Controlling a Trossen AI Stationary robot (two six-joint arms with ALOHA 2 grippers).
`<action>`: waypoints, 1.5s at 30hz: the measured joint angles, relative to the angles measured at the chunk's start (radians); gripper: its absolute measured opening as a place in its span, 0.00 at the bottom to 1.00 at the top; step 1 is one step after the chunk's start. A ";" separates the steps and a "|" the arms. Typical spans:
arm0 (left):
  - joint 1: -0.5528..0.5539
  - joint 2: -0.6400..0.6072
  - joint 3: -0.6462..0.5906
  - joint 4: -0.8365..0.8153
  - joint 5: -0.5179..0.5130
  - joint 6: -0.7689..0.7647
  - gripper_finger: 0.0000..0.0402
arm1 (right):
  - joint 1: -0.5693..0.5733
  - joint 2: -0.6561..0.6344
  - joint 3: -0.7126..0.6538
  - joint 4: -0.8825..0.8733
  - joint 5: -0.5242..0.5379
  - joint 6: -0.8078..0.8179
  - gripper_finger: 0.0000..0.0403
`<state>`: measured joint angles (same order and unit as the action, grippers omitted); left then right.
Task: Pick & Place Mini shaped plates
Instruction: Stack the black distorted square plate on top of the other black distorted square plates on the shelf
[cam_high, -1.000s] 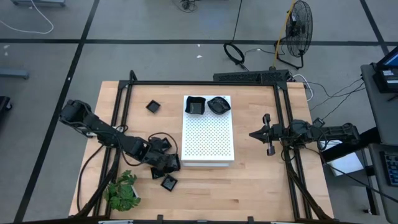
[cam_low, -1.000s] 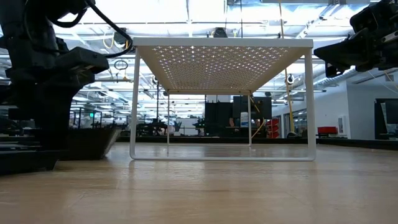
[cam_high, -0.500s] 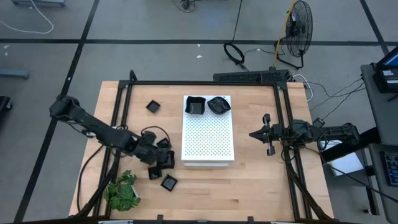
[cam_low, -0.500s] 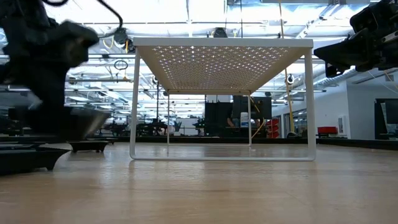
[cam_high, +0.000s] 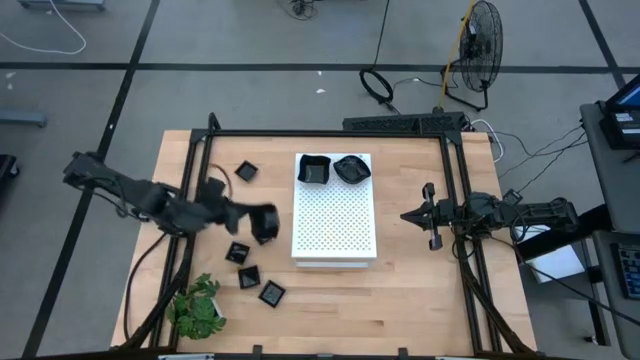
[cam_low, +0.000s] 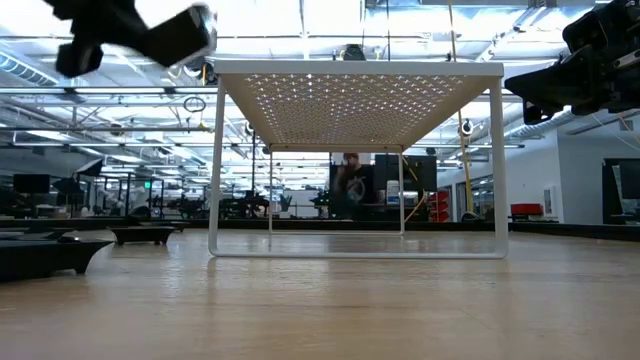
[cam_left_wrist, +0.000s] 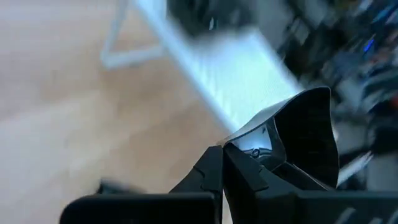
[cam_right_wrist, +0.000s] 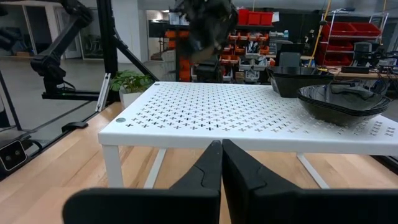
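Observation:
My left gripper (cam_high: 252, 221) hovers just left of the white perforated board (cam_high: 335, 225), shut on a small glossy black plate (cam_high: 264, 226). It shows high up in the low view (cam_low: 150, 32). Three more black plates (cam_high: 248, 276) lie flat on the wood near the board's near-left corner, and one (cam_high: 246, 171) lies farther back. A square plate (cam_high: 314, 169) and a rounded plate (cam_high: 351, 168) sit on the board's far end. My right gripper (cam_high: 404, 215) waits shut, right of the board. My left gripper pinches the black plate by its rim (cam_left_wrist: 252, 148) between the two fingers (cam_left_wrist: 210, 169), which point toward the table's right. The plate (cam_left_wrist: 305, 140) is lifted clear of the table and sits tilted beyond the fingertips.
A small green plant (cam_high: 197, 305) stands at the table's near-left corner. A black frame rail (cam_high: 190, 200) runs along the left side and another (cam_high: 460, 200) along the right. Bare wood lies between the board and my right gripper.
My left gripper, shut on the plate, has risen from the plate cluster near the board's near-left corner. It moved toward the table's far edge, alongside the board's left side. The plate has been lifted clear of the wood. The right arm kept still.

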<state>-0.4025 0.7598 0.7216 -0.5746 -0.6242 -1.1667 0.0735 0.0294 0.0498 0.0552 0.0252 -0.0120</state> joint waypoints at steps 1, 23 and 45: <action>0.016 -0.028 0.000 0.022 -0.018 0.027 0.01 | 0.000 0.000 0.000 0.000 0.000 0.000 0.00; 0.848 0.344 0.578 -0.032 0.722 0.673 0.00 | 0.000 0.000 0.000 0.000 0.000 0.000 0.00; 0.978 0.903 0.875 -0.270 0.907 0.828 0.01 | 0.000 0.000 0.000 0.000 0.000 0.000 0.00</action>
<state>0.5757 1.6624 1.5967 -0.8448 0.2832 -0.3384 0.0737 0.0295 0.0500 0.0551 0.0254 -0.0119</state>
